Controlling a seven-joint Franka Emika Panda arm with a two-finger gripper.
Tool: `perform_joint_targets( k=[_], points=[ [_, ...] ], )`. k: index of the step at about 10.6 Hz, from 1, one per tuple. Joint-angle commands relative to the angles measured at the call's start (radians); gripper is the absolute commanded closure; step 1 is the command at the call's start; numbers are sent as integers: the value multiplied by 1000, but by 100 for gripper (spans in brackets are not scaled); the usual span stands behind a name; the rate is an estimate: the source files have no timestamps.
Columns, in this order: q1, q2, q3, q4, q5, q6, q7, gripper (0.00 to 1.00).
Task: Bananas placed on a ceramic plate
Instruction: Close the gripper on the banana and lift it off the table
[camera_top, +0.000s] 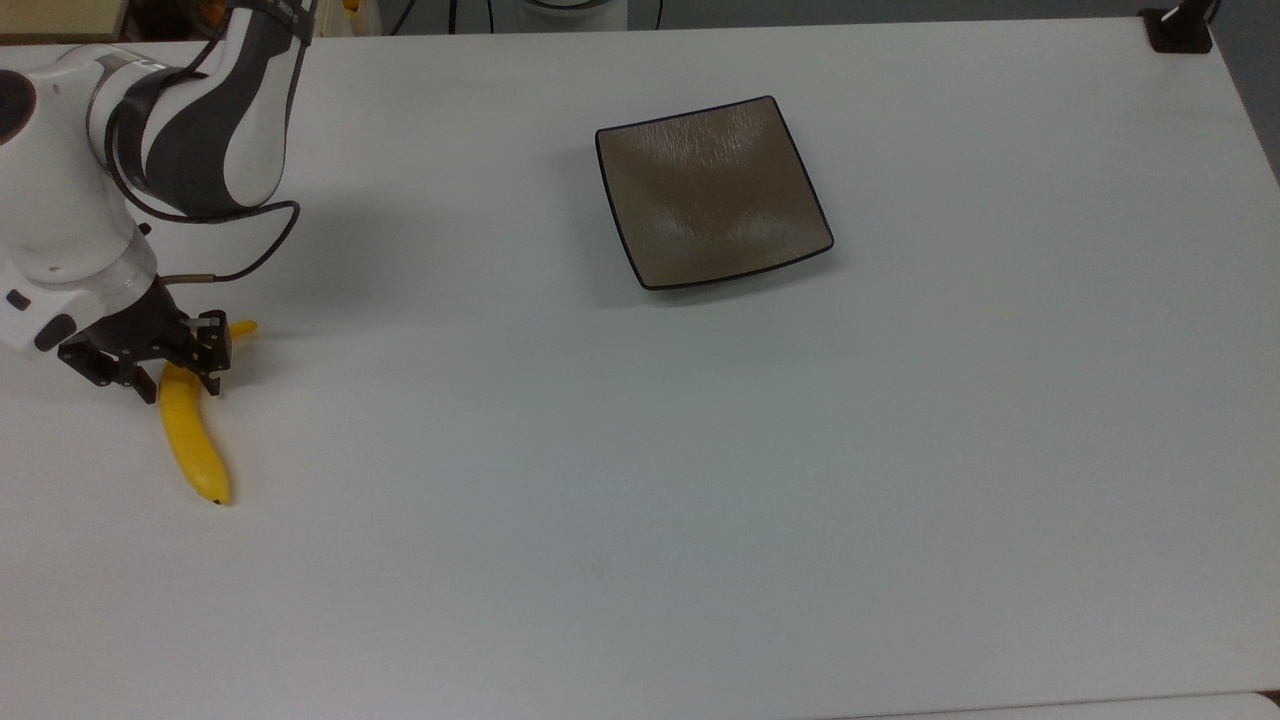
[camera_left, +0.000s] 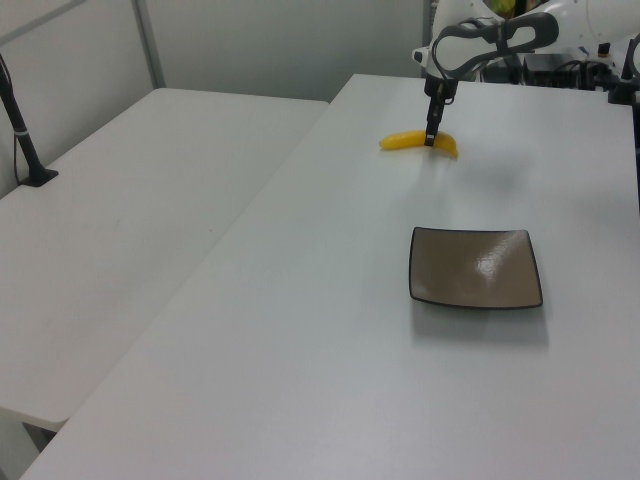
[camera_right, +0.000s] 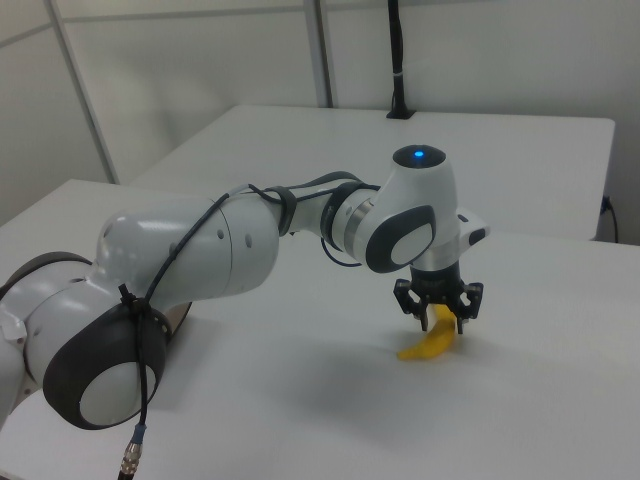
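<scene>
A bright-yellow banana (camera_top: 192, 445) lies on the white table near the top view's left edge, its dark tip toward the bottom. My gripper (camera_top: 178, 386) is open and low over the banana's stem half, one finger on each side of it. In the left view the gripper (camera_left: 430, 139) stands over the banana (camera_left: 412, 141) at the far end of the table. The right view has the gripper (camera_right: 441, 325) straddling the banana (camera_right: 428, 347). The square brown-grey plate (camera_top: 712, 190) with a black rim sits in the top view's upper middle, bare; it also appears in the left view as the plate (camera_left: 475, 267).
The white and grey arm (camera_top: 180, 110) fills the top view's upper left corner, with a cable looping off it. A black post base (camera_top: 1180, 30) stands at the top view's upper right corner. A second white table (camera_left: 130, 200) lies on the left view's left.
</scene>
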Motion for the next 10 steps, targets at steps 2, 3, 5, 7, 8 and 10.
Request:
perform_joint_targets(
  k=[2,3,5,7,8,10],
  points=[
    [12,-5,-4,-25,-50,30,12,100],
    [12,-9,-4,-27,-50,24,11,100],
    [14,-23,-4,-27,-50,11,14,100],
    [17,-96,-1,-85,-47,11,11,100],
    [17,-162,2,-135,-38,10,12,100],
    [19,-283,11,-215,-25,-57,12,100]
  ],
)
